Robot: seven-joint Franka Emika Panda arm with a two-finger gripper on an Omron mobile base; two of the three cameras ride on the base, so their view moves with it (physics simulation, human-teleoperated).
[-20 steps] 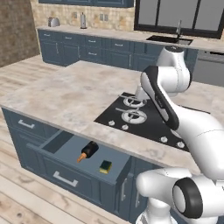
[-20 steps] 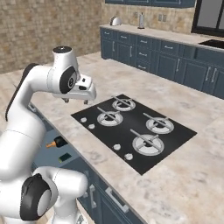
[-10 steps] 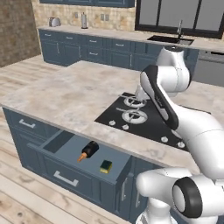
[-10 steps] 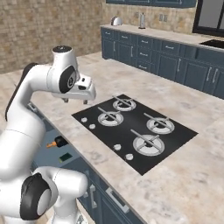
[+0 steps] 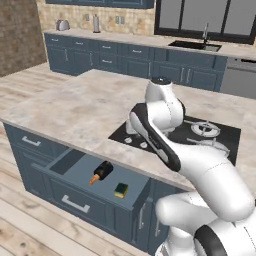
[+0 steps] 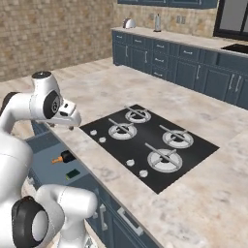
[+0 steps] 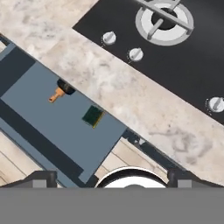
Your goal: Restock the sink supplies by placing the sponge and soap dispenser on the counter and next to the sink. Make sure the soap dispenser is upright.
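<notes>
The soap dispenser (image 5: 101, 172) lies on its side in the open drawer (image 5: 75, 167) below the island worktop, its orange pump pointing outward. The sponge (image 5: 120, 190) rests just to its right, green side up. From above, the hand view looks down on the soap dispenser (image 7: 61, 91) and the sponge (image 7: 93, 116). My gripper (image 7: 113, 178) is open and holds nothing. It hangs over the island's front edge, well above the drawer, and appears as gripper (image 6: 71, 126) in the right base view. The sink (image 5: 195, 46) is set in the counter (image 5: 125, 37) along the far wall.
A black gas hob (image 5: 210, 132) sits on the island worktop (image 5: 75, 107), right behind my hand. The drawer's front panel with its handle (image 5: 75, 204) juts out over the wooden floor. A toaster (image 5: 62, 25) stands on the far counter.
My arm has swung left and down, from over the hob to the island's front edge above the drawer. The dispenser and sponge have not moved. The gripper stays open.
</notes>
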